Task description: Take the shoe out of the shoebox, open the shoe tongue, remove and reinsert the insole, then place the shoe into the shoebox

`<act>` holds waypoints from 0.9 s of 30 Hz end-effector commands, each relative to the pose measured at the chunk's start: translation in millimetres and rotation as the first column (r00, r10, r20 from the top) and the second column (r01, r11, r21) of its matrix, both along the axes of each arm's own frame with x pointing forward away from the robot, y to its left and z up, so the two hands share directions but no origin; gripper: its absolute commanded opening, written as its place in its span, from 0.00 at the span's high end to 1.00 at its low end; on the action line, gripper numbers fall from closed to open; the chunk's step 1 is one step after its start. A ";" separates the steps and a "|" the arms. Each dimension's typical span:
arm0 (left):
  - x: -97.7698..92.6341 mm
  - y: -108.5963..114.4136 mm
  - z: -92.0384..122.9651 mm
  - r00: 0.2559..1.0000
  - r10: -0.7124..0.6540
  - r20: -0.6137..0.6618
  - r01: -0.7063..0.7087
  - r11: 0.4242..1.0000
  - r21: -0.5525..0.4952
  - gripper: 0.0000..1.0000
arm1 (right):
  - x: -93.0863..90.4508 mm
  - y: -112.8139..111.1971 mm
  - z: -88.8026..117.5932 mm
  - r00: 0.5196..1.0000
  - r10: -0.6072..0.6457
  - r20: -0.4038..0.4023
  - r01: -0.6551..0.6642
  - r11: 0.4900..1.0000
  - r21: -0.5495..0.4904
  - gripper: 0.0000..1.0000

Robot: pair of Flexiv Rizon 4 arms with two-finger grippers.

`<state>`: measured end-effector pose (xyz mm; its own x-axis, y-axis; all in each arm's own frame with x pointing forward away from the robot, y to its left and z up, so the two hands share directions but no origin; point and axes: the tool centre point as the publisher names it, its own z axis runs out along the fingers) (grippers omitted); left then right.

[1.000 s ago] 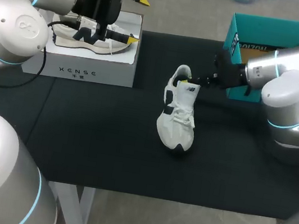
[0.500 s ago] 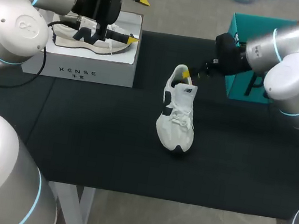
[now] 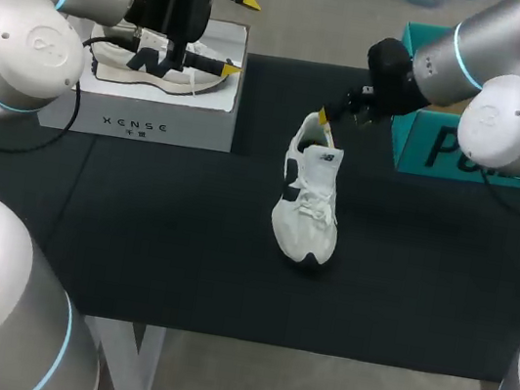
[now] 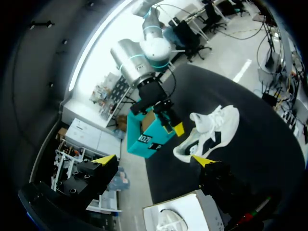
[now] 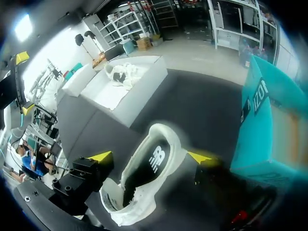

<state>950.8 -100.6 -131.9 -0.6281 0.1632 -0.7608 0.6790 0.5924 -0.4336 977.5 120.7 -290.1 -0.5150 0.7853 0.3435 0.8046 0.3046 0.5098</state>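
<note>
Shoe [image 3: 309, 198] is found lying on the black bench [image 3: 135, 235], already out of its box, with its heel just beneath the right hand [image 5: 150, 157], whose fingers are spread wide with nothing gripped. The left hand [image 3: 238, 35], likewise open and empty, is held over the white shoebox [image 3: 153, 119]. The tongue is already opened; insole removal and reinsertion, and boxing are judged not yet done.

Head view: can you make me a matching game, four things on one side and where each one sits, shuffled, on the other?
Things:
1 white shoe
2 white shoebox
3 teal box
4 left gripper

Places:
A far right of the table
B over the white shoebox, fingers open
C middle of the table
D far left, another shoe in it

Pairs: 1-C, 2-D, 3-A, 4-B.
</note>
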 end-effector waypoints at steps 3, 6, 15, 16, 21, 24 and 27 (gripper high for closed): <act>0.5 -0.7 0.3 1.000 0.001 -0.001 -0.001 1.000 0.004 0.00 | -5.5 15.6 3.2 0.990 -0.088 -0.112 0.024 0.881 -0.472 1.00; 0.5 -0.7 0.3 1.000 0.001 -0.001 -0.001 1.000 0.004 0.00 | -4.5 18.0 0.5 0.983 -0.141 -0.120 0.071 0.887 -0.457 1.00; 0.5 -0.7 0.3 1.000 0.001 -0.001 -0.001 1.000 0.004 0.00 | 1.4 33.9 -21.2 0.935 -0.326 -0.142 0.222 0.846 -0.484 1.00; 0.5 -0.7 0.3 1.000 0.001 -0.001 -0.001 1.000 0.004 0.00 | 3.8 36.4 -25.1 0.934 -0.331 -0.131 0.239 0.855 -0.459 1.00; 0.5 -0.7 0.3 1.000 0.001 -0.001 -0.001 1.000 0.004 0.00 | 14.1 40.7 -46.5 0.936 -0.333 -0.117 0.249 0.857 -0.451 1.00; 0.5 -0.7 0.3 1.000 0.001 -0.001 -0.001 1.000 0.004 0.00 | 14.7 40.7 -50.4 0.939 -0.331 -0.090 0.256 0.851 -0.460 1.00; 0.5 -0.7 0.3 1.000 0.001 -0.001 -0.001 1.000 0.004 0.00 | 15.8 37.8 -59.1 0.940 -0.334 -0.073 0.264 0.844 -0.466 1.00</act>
<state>950.8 -100.6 -131.9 -0.6281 0.1632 -0.7608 0.6790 0.5924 -0.4336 993.0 156.1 -342.1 -0.2220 0.9741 0.0433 0.9482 0.2053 0.2425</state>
